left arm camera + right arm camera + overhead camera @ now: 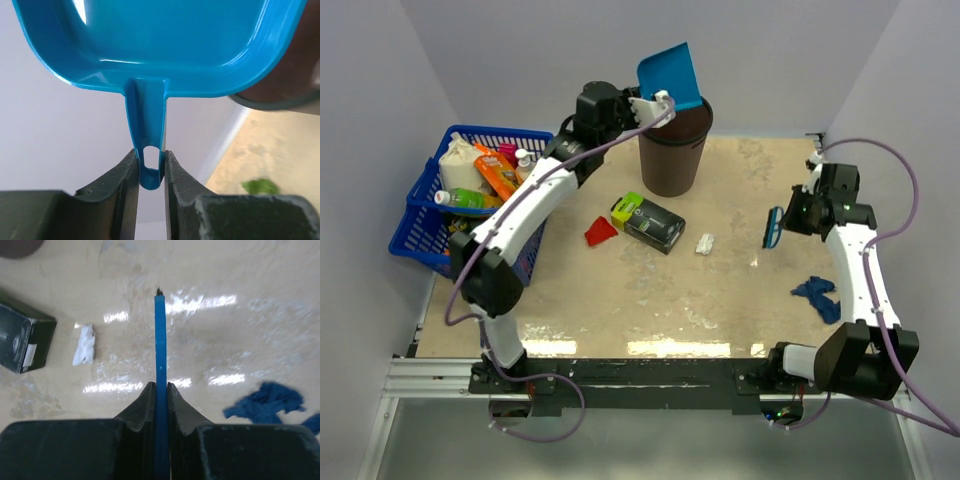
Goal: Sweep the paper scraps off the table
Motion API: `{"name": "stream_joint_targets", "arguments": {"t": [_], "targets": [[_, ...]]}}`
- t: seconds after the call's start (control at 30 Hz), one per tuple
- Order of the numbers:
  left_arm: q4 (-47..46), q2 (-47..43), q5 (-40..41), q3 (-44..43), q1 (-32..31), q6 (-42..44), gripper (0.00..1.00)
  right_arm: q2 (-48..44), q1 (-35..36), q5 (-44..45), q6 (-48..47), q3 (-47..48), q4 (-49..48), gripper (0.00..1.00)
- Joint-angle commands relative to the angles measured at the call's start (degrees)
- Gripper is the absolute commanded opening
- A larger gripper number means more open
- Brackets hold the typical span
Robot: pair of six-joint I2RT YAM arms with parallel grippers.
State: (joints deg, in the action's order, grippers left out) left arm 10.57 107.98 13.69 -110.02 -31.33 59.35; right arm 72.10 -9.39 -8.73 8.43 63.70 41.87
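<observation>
Jaws tight on dustpan [150, 45], brush [160, 340] (left, right); crumpled red, white, blue scraps [704, 243]

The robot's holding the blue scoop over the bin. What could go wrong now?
The left gripper pinches only the handle tip of the blue plastic dustpan, so it might slip into the brown round bin. The crumpled red paper scrap lies right beside the black-and-lime box, so sweeping could shove the box too.
</observation>
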Motion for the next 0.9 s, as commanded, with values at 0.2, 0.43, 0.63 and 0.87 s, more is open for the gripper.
{"name": "stream_joint_targets", "arguments": {"t": [0.2,0.43,0.63,0.87], "targets": [[40.0,-19.4,-30.8,15.6,-4.4,-5.5,0.00,2.6,-0.3,15.2,-16.2,16.7,15.5,0.00],[46.1,-23.9,-38.5,35.1,-4.4,-5.8,0.00,2.8,-0.3,33.5,-24.2,13.8,21.2,0.00],[34.9,-25.2,-39.6,50.8,-4.9,-14.1,0.00,2.3,-0.5,41.0,-26.3,7.9,20.4,0.00],[28.0,-25.2,-33.6,54.7,-6.1,-19.2,0.00,6.5,-0.5,38.0,-26.1,2.9,16.8,0.00]]}}
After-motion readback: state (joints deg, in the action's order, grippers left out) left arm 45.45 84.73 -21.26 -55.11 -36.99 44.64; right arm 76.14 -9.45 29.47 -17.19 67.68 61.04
